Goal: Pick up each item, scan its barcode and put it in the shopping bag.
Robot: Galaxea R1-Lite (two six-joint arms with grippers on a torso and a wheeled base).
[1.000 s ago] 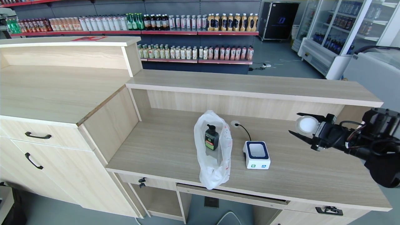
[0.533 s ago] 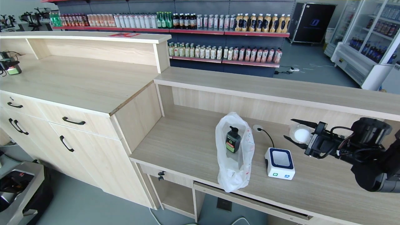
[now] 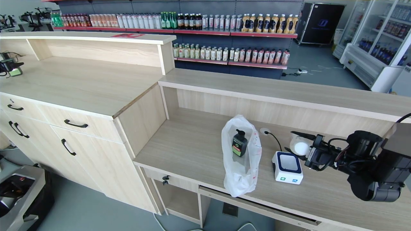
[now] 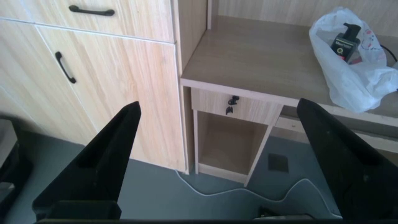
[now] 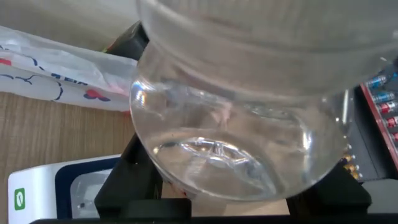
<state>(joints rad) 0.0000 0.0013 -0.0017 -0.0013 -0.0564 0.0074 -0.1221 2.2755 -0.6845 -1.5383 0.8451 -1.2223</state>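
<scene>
In the right wrist view the clear bottle [image 5: 242, 118] runs off the picture's edge and a gripper finger covers part of the scanner [image 5: 56, 186], which is also cut off. The bag [image 5: 56, 62] is cut off there too. Whether the bottle bears a barcode cannot be told. In the head view the right gripper [image 3: 297, 144] hides part of the bottle, and bag plastic blurs the lower part of the pump bottle [image 3: 239, 146]. The shelf drinks [image 3: 192, 22] are too small to tell apart. The left gripper [image 4: 219, 106] has both fingers cut off at the edge.
</scene>
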